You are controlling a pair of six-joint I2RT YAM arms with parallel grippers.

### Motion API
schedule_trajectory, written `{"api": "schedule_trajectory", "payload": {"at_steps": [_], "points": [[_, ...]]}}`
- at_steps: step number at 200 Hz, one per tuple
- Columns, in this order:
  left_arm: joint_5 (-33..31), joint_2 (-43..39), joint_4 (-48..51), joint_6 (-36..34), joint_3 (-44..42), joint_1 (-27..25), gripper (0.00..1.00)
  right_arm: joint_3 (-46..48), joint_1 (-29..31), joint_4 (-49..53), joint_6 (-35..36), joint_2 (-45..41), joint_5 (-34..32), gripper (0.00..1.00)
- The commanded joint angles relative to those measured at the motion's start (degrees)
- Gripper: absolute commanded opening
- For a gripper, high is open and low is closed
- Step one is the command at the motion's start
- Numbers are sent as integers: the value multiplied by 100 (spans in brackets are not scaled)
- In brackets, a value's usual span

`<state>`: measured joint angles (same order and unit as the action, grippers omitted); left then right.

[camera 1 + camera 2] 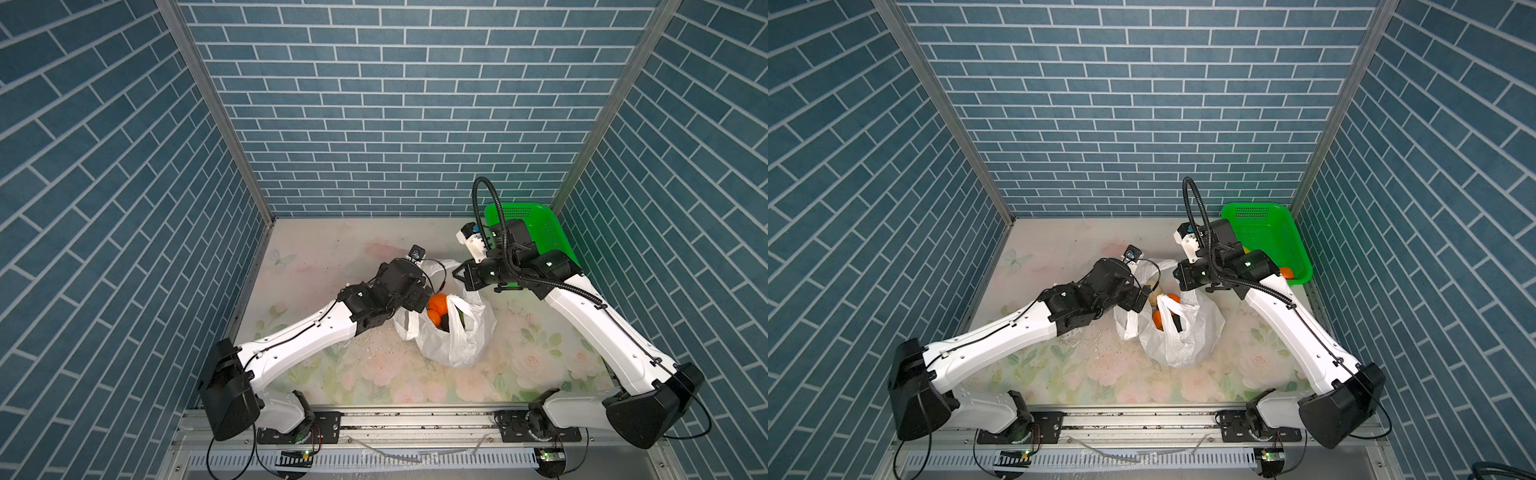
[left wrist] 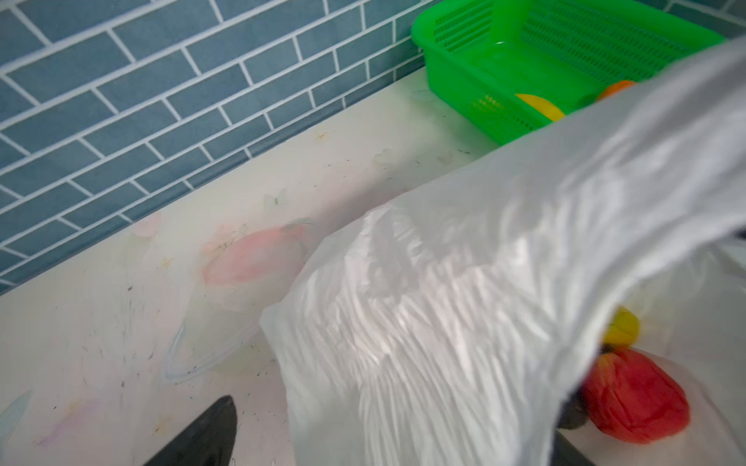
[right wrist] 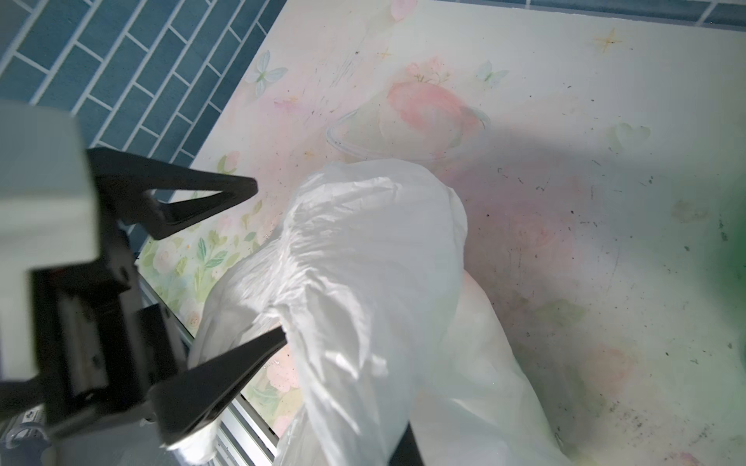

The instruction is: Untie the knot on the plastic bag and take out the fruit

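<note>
Bag open mid-table, some fruit still inside

The plastic bag is sat mid-table, fruit showing at its mouth. The far rim is pinched up by the right gripper, likely so the wide-spread left gripper can grip the rim too.

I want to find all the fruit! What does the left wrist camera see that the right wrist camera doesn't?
Only the left wrist view shows fruit: a red fruit and a yellow fruit inside the plastic bag, and the green basket holding a yellow piece and an orange piece. Only the right wrist view shows the left gripper from outside, its fingers wide open. Both show that bag and the flowery table.
</note>
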<state>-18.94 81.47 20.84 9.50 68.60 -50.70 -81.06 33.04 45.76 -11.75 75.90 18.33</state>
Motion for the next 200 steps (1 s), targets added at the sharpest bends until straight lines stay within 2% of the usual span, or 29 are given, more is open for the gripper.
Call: {"api": "schedule_trajectory", "payload": {"at_steps": [1,39,52,61,87,120,160,200], "points": [[61,319,-227,272,227,386,100,-182,-16,-208,-13,-154,293,0],[902,721,-499,387,149,725,99,-252,-17,-238,59,-128,294,0],[919,786,-353,402,213,769,91,-255,-17,-249,82,-104,253,0],[926,782,-234,422,241,830,81,-256,-16,-246,122,-93,209,0],[1036,534,14,429,133,1087,39,-239,-42,-244,239,-60,93,0],[1159,53,437,262,27,1366,0,-278,-169,-286,415,102,57,0],[1249,-454,1339,335,160,1409,0,-491,-423,-470,670,563,26,0],[1701,-975,2057,938,39,1388,0,-1282,-554,-775,880,1440,4,0]]}}
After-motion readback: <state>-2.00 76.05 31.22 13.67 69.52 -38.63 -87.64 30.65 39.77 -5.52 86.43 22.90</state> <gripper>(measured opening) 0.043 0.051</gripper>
